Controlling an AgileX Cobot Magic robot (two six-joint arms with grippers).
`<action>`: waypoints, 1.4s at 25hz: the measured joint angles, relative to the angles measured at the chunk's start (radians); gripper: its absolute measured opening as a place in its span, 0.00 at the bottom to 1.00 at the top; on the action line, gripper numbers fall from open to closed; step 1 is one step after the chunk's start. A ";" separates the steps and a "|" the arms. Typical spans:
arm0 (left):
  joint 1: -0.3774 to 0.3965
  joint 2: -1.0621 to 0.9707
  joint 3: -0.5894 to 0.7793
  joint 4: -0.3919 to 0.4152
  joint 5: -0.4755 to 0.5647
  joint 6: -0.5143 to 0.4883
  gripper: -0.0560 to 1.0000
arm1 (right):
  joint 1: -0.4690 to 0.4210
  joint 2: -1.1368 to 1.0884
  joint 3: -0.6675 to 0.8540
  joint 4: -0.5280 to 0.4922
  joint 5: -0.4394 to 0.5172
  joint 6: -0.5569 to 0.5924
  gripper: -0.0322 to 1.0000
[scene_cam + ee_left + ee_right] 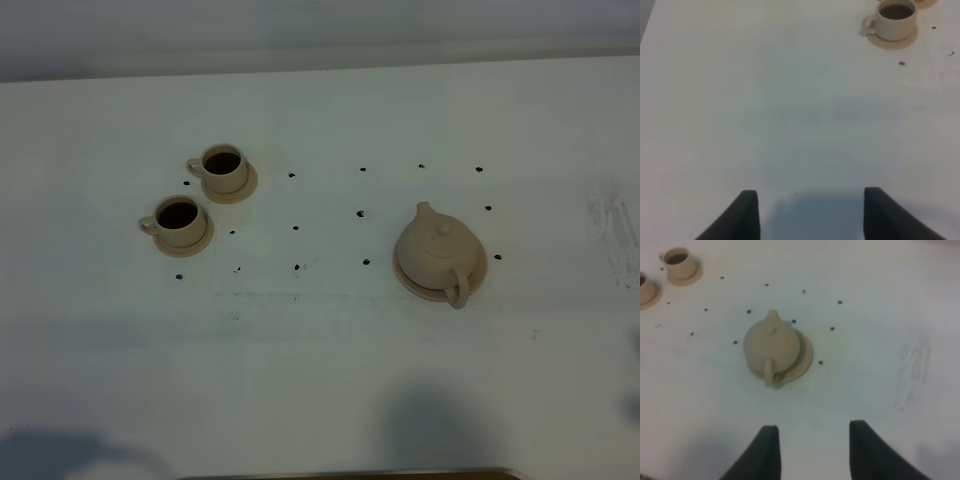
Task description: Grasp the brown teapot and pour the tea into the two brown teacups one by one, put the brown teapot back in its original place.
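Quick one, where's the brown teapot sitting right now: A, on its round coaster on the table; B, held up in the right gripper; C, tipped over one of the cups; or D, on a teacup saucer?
A: the brown teapot stands upright on the round coaster, with the right gripper empty and clear of it.

Teapot seated on coaster; both cups filled.
Tan teapot upright on coaster disc, toward worktop's right edge, handle nearward. Two teacups on saucers, dark liquid inside, toward left edge.
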 joint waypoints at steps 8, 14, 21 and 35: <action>0.000 0.000 0.000 0.000 0.000 0.000 0.55 | -0.130 -0.185 0.146 0.113 -0.051 -0.158 0.33; 0.000 0.000 0.000 0.000 0.000 0.000 0.55 | -0.166 -0.301 0.214 0.122 -0.054 -0.131 0.33; 0.000 0.000 0.000 0.000 0.000 0.000 0.55 | -0.169 -0.405 0.250 0.115 -0.053 -0.109 0.33; 0.000 0.000 0.000 0.000 0.000 0.000 0.55 | -0.178 -0.445 0.264 0.086 0.069 -0.056 0.33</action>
